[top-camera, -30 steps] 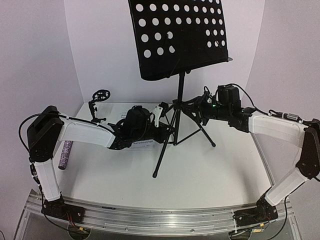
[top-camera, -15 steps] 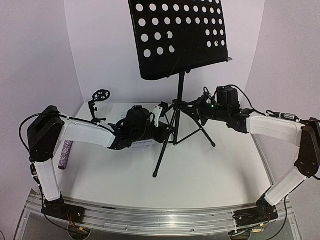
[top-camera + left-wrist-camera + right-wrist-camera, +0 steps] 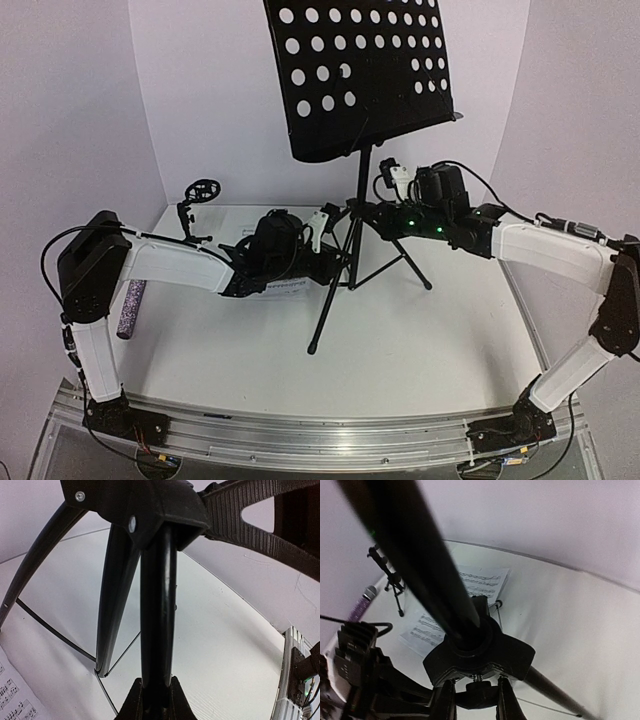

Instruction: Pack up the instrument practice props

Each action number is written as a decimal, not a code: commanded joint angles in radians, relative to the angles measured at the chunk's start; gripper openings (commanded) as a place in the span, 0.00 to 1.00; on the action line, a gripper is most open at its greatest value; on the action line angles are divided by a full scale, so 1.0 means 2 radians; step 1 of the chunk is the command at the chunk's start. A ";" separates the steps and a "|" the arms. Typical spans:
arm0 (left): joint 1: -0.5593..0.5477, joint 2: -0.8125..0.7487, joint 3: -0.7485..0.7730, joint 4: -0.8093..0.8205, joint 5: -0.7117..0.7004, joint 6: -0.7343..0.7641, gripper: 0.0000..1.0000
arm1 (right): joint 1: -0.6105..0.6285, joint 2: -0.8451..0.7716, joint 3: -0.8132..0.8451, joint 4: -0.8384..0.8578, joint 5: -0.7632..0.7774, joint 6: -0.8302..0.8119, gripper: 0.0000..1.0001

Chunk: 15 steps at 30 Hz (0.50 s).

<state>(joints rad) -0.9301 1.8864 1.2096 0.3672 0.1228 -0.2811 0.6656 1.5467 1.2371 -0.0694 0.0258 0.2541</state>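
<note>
The tall black music stand (image 3: 365, 75) stands at mid-table on its tripod. My left gripper (image 3: 335, 257) is shut on one of its black leg tubes (image 3: 156, 630), low by the hub. My right gripper (image 3: 370, 213) is shut on the black knob (image 3: 477, 696) under the stand's hub (image 3: 480, 652). The sheet-music pages (image 3: 285, 287) lie flat behind the stand, partly hidden under my left arm; they also show in the right wrist view (image 3: 480, 582). The purple glitter microphone (image 3: 130, 308) lies at the far left. The small mic stand (image 3: 197, 205) stands at the back left.
The stand's legs (image 3: 400, 262) spread across the middle of the white table (image 3: 420, 340). White walls close the back and both sides. A metal rail (image 3: 320, 435) runs along the near edge.
My right gripper has stayed at the stand's hub and its wrist has turned. The stand's desk has shifted slightly right. My left arm has stayed put.
</note>
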 commanded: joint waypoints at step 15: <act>0.014 0.020 0.023 -0.030 0.039 0.003 0.00 | 0.055 0.049 -0.044 0.136 0.179 -0.736 0.00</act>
<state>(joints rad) -0.9066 1.9007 1.2308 0.3580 0.1398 -0.2859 0.7475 1.5788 1.1961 0.0770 0.2929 -0.8115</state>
